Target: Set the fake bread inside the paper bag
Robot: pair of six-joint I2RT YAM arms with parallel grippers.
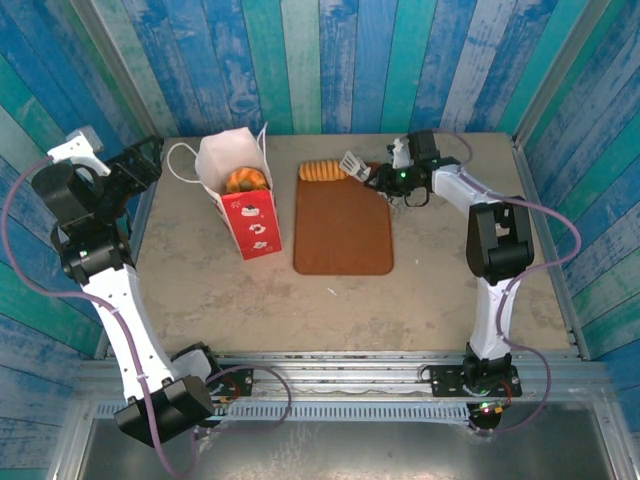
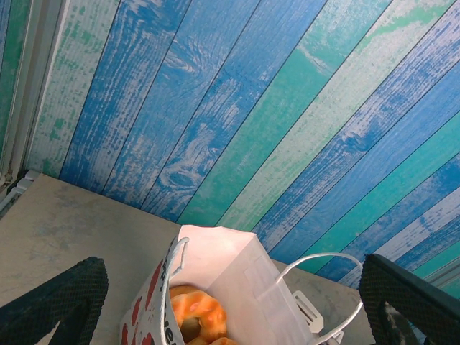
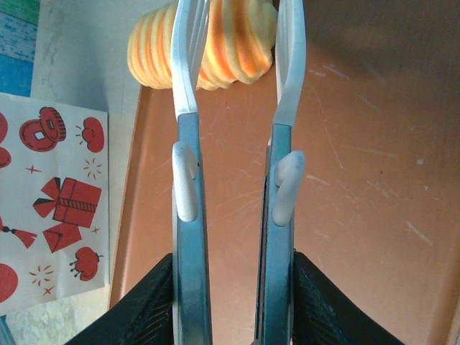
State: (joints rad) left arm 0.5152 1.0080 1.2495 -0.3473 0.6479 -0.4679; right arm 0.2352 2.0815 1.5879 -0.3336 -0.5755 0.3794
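The paper bag point(image 1: 247, 205) stands upright at the back left, white above and red below. Golden fake bread point(image 1: 246, 180) lies inside it; in the left wrist view the pieces point(image 2: 198, 313) show in the bag's point(image 2: 241, 277) open mouth. A braided loaf point(image 1: 322, 171) rests at the far left corner of the brown tray point(image 1: 345, 235). My right gripper point(image 1: 402, 180) is shut on blue tongs point(image 1: 357, 164), whose white tips reach the loaf's right end. From the right wrist, the tongs point(image 3: 188, 180) stand slightly apart over the loaf point(image 3: 233, 50). My left gripper point(image 1: 140, 165) hangs open beside the bag.
Blue and green plank walls close in the table at the back and both sides. One of the bag's thin white handles point(image 2: 323, 262) loops out toward the left arm. Bare table surface point(image 1: 330, 310) lies in front of the tray.
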